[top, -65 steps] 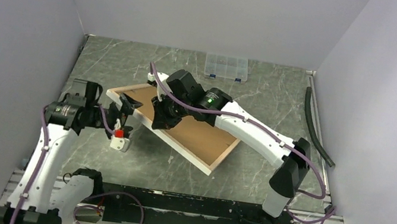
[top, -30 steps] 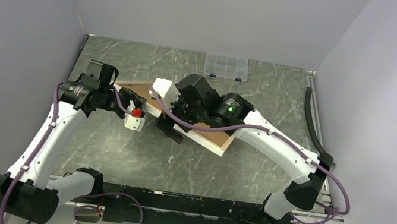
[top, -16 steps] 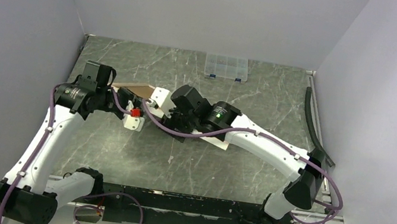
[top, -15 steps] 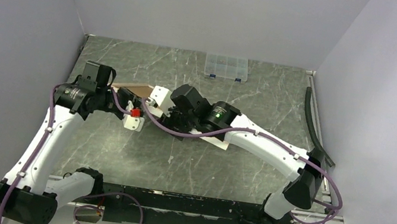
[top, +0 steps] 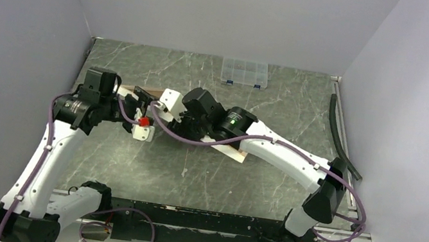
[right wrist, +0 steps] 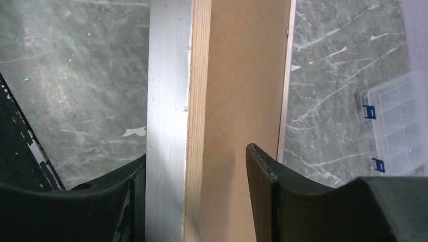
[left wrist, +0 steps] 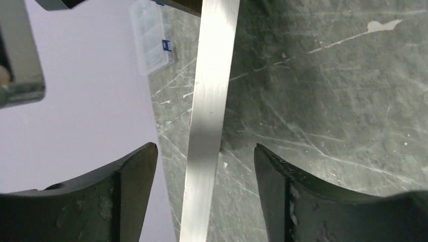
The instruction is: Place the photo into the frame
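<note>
The frame stands tipped on edge over the counter, on my side of the clear compartment box, backing board in it, photo nowhere visible. My right end effector pinches its border; my left end effector straddles the white edge, spread and untouching, so one slip could topple it.

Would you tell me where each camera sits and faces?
Top external: high behind the robot, looking down at the table; left arm and right arm show.
Left wrist: on left arm, facing the frame's white edge; left end effector shows.
Right wrist: on right arm, facing the frame's back; right end effector shows.
All share frame and compartment box.
</note>
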`<state>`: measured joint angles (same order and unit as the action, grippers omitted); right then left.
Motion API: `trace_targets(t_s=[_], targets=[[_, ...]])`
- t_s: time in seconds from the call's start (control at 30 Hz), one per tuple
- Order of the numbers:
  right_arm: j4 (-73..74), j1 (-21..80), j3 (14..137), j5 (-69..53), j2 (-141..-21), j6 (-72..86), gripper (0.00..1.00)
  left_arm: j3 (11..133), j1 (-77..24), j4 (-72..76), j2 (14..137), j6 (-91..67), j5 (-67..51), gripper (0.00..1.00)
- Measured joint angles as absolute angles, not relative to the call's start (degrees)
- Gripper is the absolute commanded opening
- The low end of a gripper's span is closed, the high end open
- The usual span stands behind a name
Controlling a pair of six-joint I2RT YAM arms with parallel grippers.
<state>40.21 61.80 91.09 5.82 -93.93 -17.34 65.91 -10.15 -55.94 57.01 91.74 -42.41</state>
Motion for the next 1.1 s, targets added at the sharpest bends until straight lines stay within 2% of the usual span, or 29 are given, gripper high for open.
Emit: trace_targets(t_s=[0.03, 0.07, 0.2, 0.37, 0.47, 0.6, 0.7, 0.87, 1.1], targets=[[40.34, 61.56, 91.37, 5.91, -94.06, -16.88, 0.22, 65.91, -10.15, -55.46, 56.45, 91.0, -42.68, 0.92], [40.58, 61.3, 91.88, 5.85, -94.19, -16.4, 0.21, 65.93, -10.15, -55.09, 56.01, 90.65, -42.81, 0.94], [41.98, 58.48, 96.68, 3.2, -95.22, -13.39, 0.21, 67.92, -10.09, -54.65, 55.4, 85.71, -43.42, 0.94], [44.71, 51.2, 108.66, -4.78, -98.19, -5.72, 0.21, 71.79, -8.69, -53.8, 55.46, 76.03, -44.42, 0.94], [45.23, 45.19, 114.15, -10.76, -100.27, 0.95, 0.21, 72.99, -5.74, -52.64, 55.46, 69.25, -46.09, 0.94], [45.34, 38.3, 114.13, -15.51, -100.84, 6.94, 0.2, 77.82, 0.84, -53.84, 59.02, 61.54, -49.34, 0.94], [42.46, 34.24, 108.18, -16.43, -99.61, 13.13, 0.19, 82.26, 6.57, -54.61, 63.55, 57.21, -51.66, 0.94], [33.63, 32.12, 89.93, -22.44, -93.03, 17.87, 0.14, 83.4, 12.51, -56.66, 69.21, 52.88, -53.98, 0.94], [22.39, 28.4, 68.95, -24.93, -81.87, 25.04, 0.07, 79.0, 15.66, -61.71, 72.31, 57.78, -53.12, 0.92]])
